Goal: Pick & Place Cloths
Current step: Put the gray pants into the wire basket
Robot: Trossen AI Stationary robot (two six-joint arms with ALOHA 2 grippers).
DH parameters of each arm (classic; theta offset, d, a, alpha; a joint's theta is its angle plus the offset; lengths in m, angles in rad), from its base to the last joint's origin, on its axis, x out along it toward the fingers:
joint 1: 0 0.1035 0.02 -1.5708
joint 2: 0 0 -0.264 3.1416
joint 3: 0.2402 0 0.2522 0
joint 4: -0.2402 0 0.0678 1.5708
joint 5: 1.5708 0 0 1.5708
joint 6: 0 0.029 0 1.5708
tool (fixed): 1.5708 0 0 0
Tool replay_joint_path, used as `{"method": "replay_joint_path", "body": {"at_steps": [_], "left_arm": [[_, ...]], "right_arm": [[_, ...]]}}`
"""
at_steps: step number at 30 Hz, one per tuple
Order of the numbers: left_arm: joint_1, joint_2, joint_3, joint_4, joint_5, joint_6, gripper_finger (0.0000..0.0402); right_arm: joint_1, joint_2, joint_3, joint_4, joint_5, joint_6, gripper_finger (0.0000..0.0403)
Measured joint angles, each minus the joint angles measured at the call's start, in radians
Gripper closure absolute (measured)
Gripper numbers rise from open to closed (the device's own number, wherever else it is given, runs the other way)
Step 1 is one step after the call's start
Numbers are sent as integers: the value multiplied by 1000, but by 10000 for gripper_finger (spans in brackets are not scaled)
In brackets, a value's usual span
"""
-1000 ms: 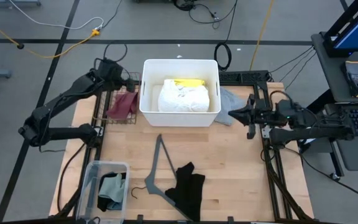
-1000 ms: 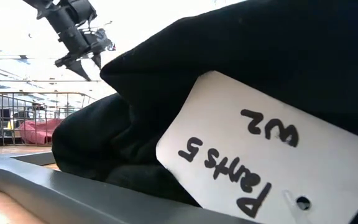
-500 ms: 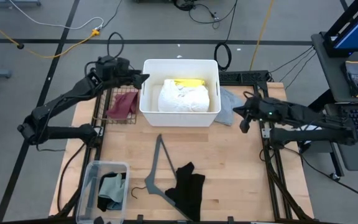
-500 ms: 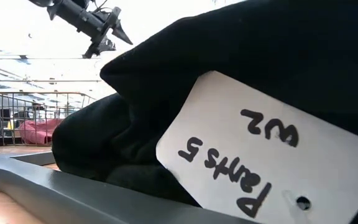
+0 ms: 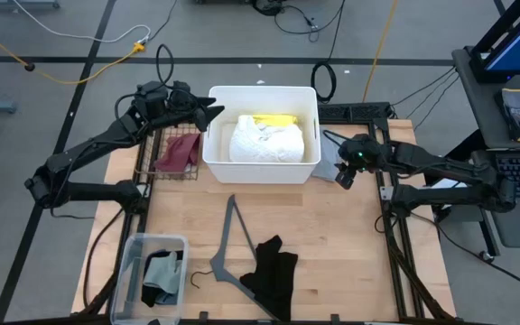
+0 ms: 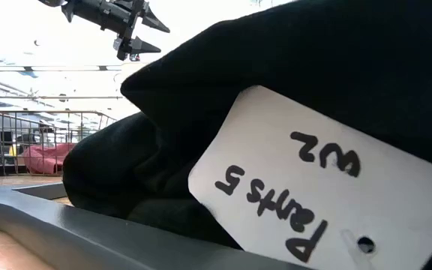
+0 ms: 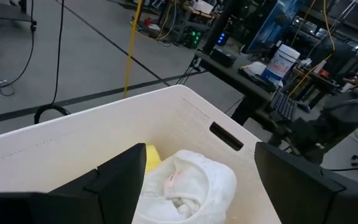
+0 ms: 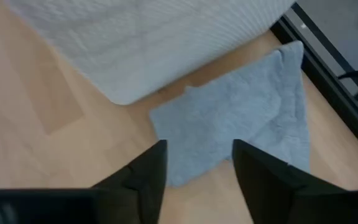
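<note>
A white bin (image 5: 215, 162) at the table's far middle holds a white cloth (image 5: 267, 142) and a yellow cloth (image 5: 273, 118). My left gripper (image 5: 213, 114) hangs open over the bin's left rim, and its wrist view looks down on the white cloth (image 7: 191, 183) and the yellow cloth (image 7: 151, 155). A pale grey cloth (image 5: 329, 153) lies flat on the table right of the bin. My right gripper (image 8: 197, 171) is open above the near edge of that grey cloth (image 8: 241, 118), pointing down. A maroon cloth (image 5: 179, 151) lies in a wire basket. A black cloth (image 5: 272, 275) lies near the front.
A thin grey hanger (image 5: 227, 244) lies on the wood beside the black cloth. A clear box (image 5: 132, 262) at the near left holds teal and black cloths. In the low view the black cloth (image 6: 291, 60) with its paper tag (image 6: 313, 187) fills the picture.
My left gripper has gone up and toward the table's right, from over the wire basket to the bin's left rim, and has turned level. My right gripper has drawn closer to the grey cloth and tipped nose-down over it.
</note>
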Motion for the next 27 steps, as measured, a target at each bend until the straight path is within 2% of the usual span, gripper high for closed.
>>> {"method": "replay_joint_path", "body": {"at_steps": [6,13,19,27], "left_arm": [[-1,0,0,0,1,4,99],[-1,0,0,0,1,5,96],[-1,0,0,13,36,2,94],[-1,-27,1,16,49,3,93]], "right_arm": [[-71,69,0,3,2,-67,163],[-142,161,0,19,0,-70,107],[-189,242,0,51,-1,-76,85],[-234,331,0,84,-2,-142,84]]}}
